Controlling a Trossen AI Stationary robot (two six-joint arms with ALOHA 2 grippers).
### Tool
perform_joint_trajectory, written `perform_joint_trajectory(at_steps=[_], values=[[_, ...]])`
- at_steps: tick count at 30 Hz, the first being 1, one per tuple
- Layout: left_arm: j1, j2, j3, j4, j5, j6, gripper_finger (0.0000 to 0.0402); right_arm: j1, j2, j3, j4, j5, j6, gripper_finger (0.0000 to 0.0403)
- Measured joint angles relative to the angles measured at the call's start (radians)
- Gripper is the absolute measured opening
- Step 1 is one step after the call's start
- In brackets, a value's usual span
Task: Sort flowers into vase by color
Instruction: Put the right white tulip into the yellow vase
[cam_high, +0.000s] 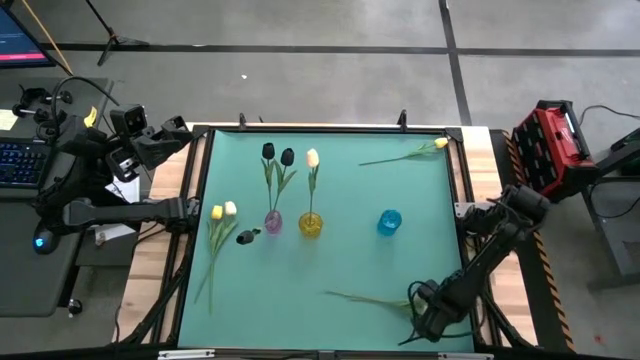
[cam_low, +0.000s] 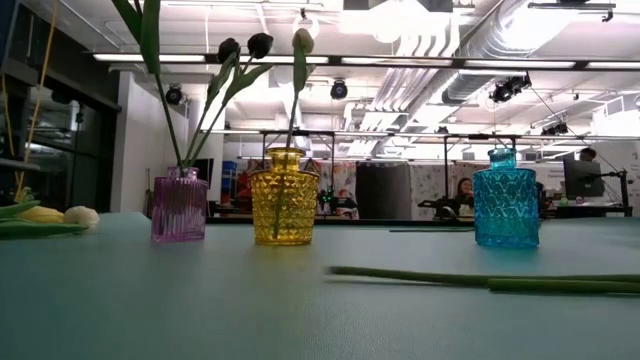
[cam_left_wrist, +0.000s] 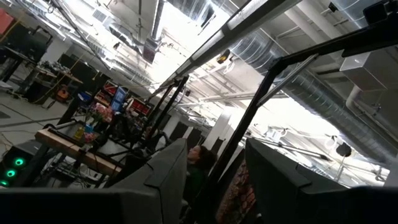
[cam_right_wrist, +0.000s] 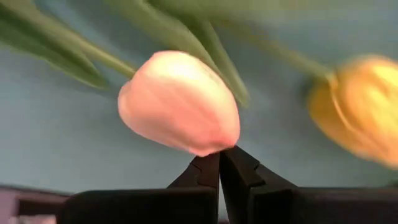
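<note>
A purple vase (cam_high: 273, 221) holds two black tulips (cam_high: 277, 155). A yellow vase (cam_high: 311, 224) holds one cream tulip (cam_high: 312, 157). The blue vase (cam_high: 389, 222) stands with nothing in it. A yellow and a cream tulip (cam_high: 222, 211) lie near the left edge, with a small black bud (cam_high: 245, 237) beside them. Another yellow tulip (cam_high: 438, 145) lies at the far right. My right gripper (cam_right_wrist: 219, 163) is shut and low at the near right, right in front of a cream bud (cam_right_wrist: 180, 102) and a yellow bud (cam_right_wrist: 357, 106); their stems (cam_high: 370, 298) lie on the mat. My left gripper (cam_left_wrist: 217, 186) is open, raised off the table's left side. My right gripper's shut fingertips (cam_right_wrist: 233, 163) touch the pointed end of the cream bud (cam_right_wrist: 208, 148). Whether they pinch it I cannot tell.
The three vases stand in a row across the middle of the green mat (cam_high: 330, 260). A black frame rail (cam_high: 320, 128) runs round the mat. A red case (cam_high: 550, 145) sits off the table to the right, a keyboard (cam_high: 20, 160) to the left.
</note>
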Motion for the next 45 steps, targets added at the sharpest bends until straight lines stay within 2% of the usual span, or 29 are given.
perform_joint_trajectory(at_steps=[5,14,19,21,24,27,29,32,36,40,45], values=[[0.000,0.000,0.000,-0.001,-0.003,0.000,0.0151,-0.084,-0.008,0.002,-0.023,0.174,-0.040,0.0000],[0.000,0.010,0.000,-0.004,-0.044,0.000,0.0151,-0.254,-0.026,0.002,-0.150,0.412,-0.346,0.0000],[0.000,0.019,0.000,-0.003,-0.049,0.000,0.0151,-0.270,-0.128,0.034,-0.247,0.459,-0.411,0.0000],[0.000,0.020,0.000,-0.004,-0.049,0.000,0.0151,-0.256,-0.168,0.067,-0.336,0.462,-0.362,0.0000],[0.000,0.020,0.000,-0.003,-0.049,0.000,0.0151,-0.234,-0.218,0.094,-0.364,0.473,-0.122,0.0000],[0.000,0.020,0.000,-0.003,-0.049,0.000,0.0151,-0.213,-0.234,0.077,-0.210,0.505,0.121,0.0000],[0.000,0.020,0.000,-0.003,-0.049,0.000,0.0151,-0.212,-0.231,0.047,-0.052,0.554,0.205,0.0000],[0.000,0.020,0.000,-0.003,-0.049,0.000,0.0151,-0.234,-0.197,0.025,0.124,0.616,0.243,0.0002],[0.000,0.020,0.000,-0.003,-0.049,0.000,0.0151,-0.285,-0.118,0.025,0.269,0.636,0.255,0.0024],[0.000,0.020,0.000,-0.003,-0.048,0.000,0.0151,-0.337,-0.046,0.024,0.277,0.596,0.272,0.0068],[0.000,0.020,0.000,-0.003,-0.048,-0.003,0.0151,-0.389,-0.023,0.024,0.273,0.588,0.280,0.0130]])
